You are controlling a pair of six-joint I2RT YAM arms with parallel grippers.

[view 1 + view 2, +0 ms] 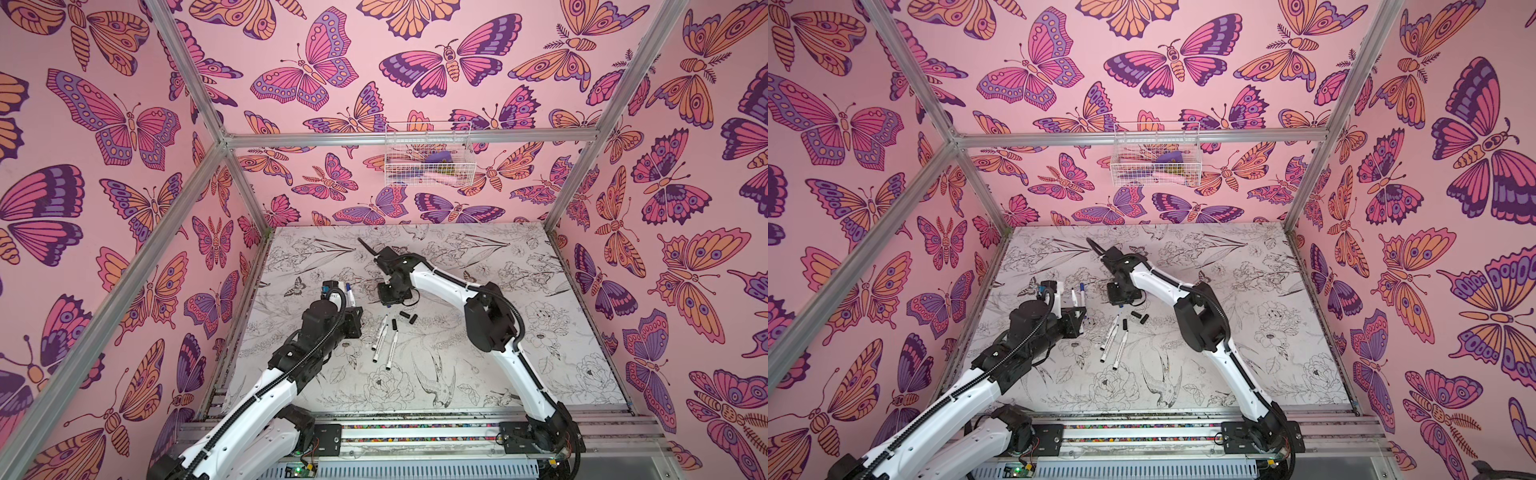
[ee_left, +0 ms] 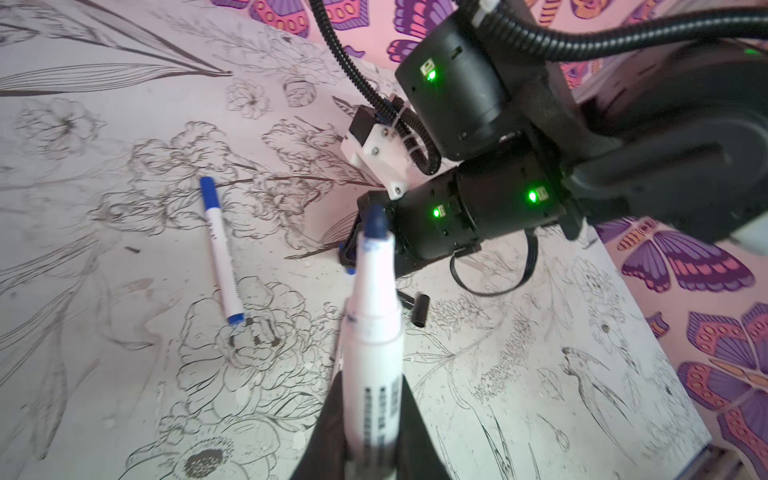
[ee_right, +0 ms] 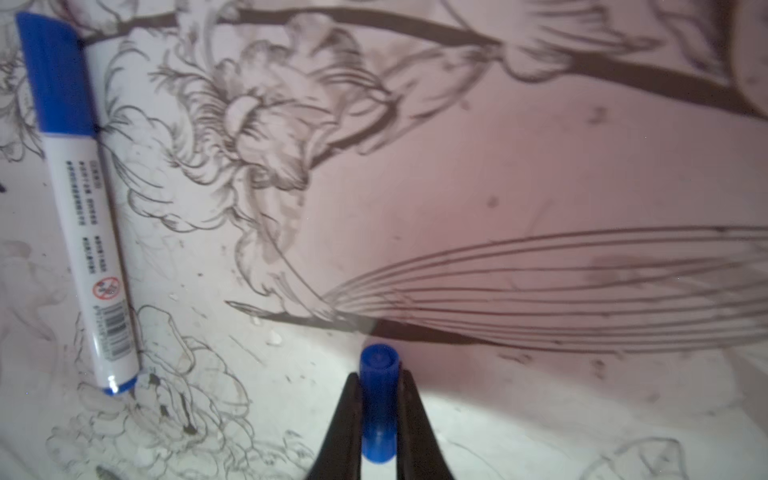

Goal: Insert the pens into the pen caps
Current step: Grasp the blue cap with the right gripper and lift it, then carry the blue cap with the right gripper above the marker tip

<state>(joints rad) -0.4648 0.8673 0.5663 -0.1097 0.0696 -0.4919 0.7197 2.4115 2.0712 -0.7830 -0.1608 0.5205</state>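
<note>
Five slim white-barrelled marker pens (image 1: 1120, 350) are showing: three black-tipped pens (image 1: 391, 351), one blue-capped pen (image 2: 222, 253) and one bare blue-tipped pen (image 2: 374, 332). Four short plastic caps (image 1: 1144, 320) are sitting off the pens: seemingly three black caps (image 1: 413, 319) and one blue cap (image 3: 378, 399).

Both top views look down on the whole table (image 1: 519, 374); wrist views sit close above it.

Three pens (image 1: 392, 349) on table (image 1: 519, 374); caps (image 1: 413, 319) just behind; capped pen (image 2: 220, 253) farther left.

The cap (image 3: 377, 399) is blue, the pen (image 2: 374, 332) white, the walls (image 1: 374, 83) butterfly-patterned pink.
</note>
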